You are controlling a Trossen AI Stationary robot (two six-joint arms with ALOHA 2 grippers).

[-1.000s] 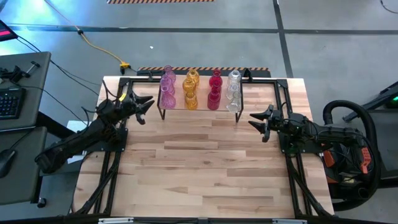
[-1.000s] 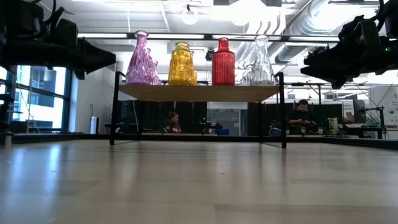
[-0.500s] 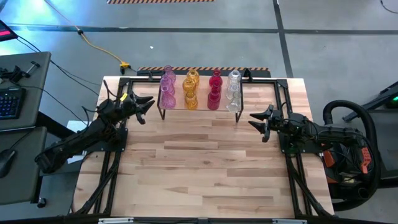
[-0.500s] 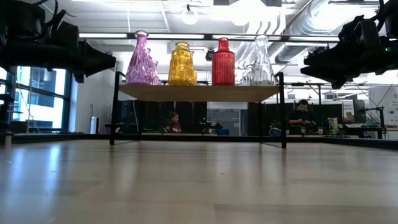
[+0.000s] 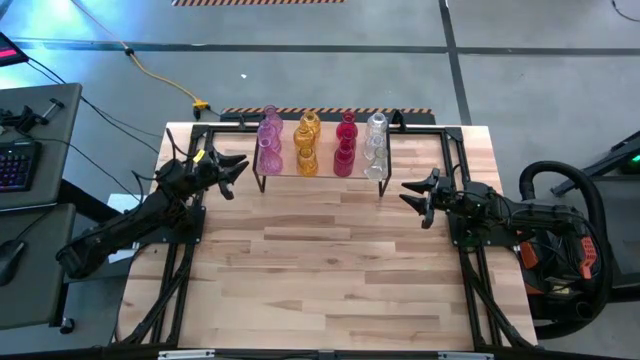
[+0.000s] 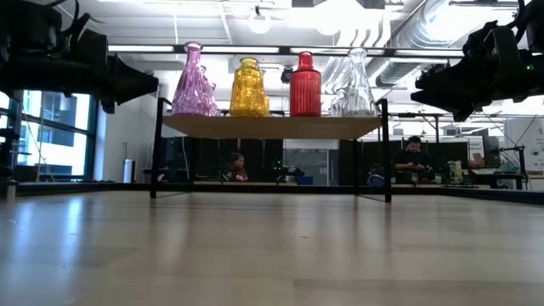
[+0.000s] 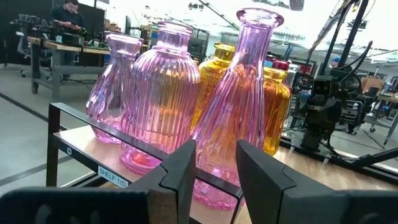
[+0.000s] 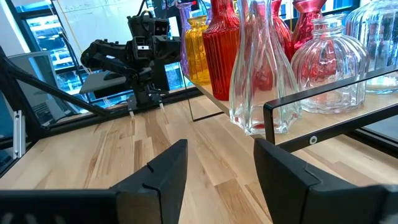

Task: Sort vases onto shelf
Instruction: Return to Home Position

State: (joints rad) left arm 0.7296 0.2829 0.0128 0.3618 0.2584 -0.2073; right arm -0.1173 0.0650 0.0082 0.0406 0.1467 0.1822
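Observation:
The vases stand in four colour rows on the shelf (image 6: 272, 127) at the table's far edge: pink (image 5: 268, 145), yellow (image 5: 307, 146), red (image 5: 345, 147), clear (image 5: 375, 148). Their bases rest on the light-wood board, which stands on black wire legs (image 6: 156, 153). My left gripper (image 5: 238, 168) hovers level just left of the shelf, open, with nothing between its fingers (image 7: 216, 149), and points at the pink vases (image 7: 161, 93). My right gripper (image 5: 410, 195) hovers level near the shelf's right front corner. It is open with nothing in it (image 8: 221, 146) and faces the clear vases (image 8: 258, 74).
The bare wooden tabletop (image 5: 320, 270) stretches from the shelf to the near edge. Black frame rails (image 5: 175, 280) run along the table's left and right sides. Desks with a keyboard (image 5: 15, 165) stand off to the left. People sit at benches in the room behind (image 6: 413, 157).

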